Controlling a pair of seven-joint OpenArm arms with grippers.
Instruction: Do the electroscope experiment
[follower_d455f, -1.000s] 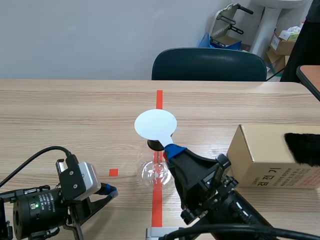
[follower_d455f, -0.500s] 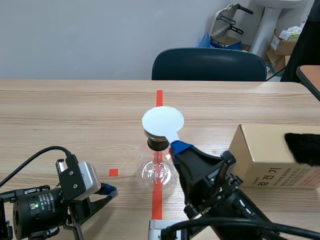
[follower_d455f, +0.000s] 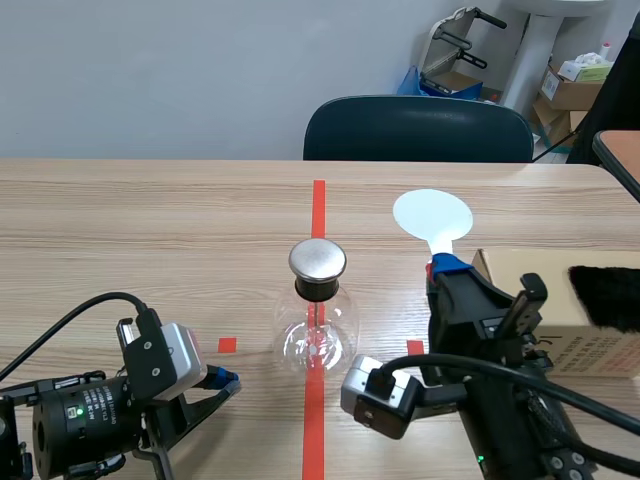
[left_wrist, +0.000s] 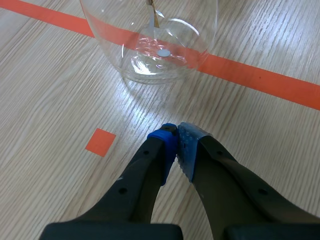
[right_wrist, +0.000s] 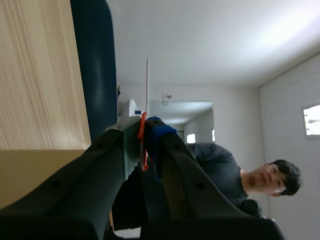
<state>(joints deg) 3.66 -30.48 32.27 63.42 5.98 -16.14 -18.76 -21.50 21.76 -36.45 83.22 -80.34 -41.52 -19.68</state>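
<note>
Electroscope (follower_d455f: 318, 328): clear glass flask with a dark neck and a round metal cap (follower_d455f: 318, 259), standing upright on the orange-red tape line in the middle of the surface (follower_d455f: 150, 230), with nothing touching it. Right pincer (follower_d455f: 447, 266): raised to the right of the flask and apart from the cap, pinching the stem of a white disc paddle (follower_d455f: 432, 216), just beside a cardboard box (follower_d455f: 545, 330) that carries black fur (follower_d455f: 606, 296). Left pincer (follower_d455f: 226, 381): low over the surface near the flask, fingertips (left_wrist: 165, 142) pressed together on nothing.
</note>
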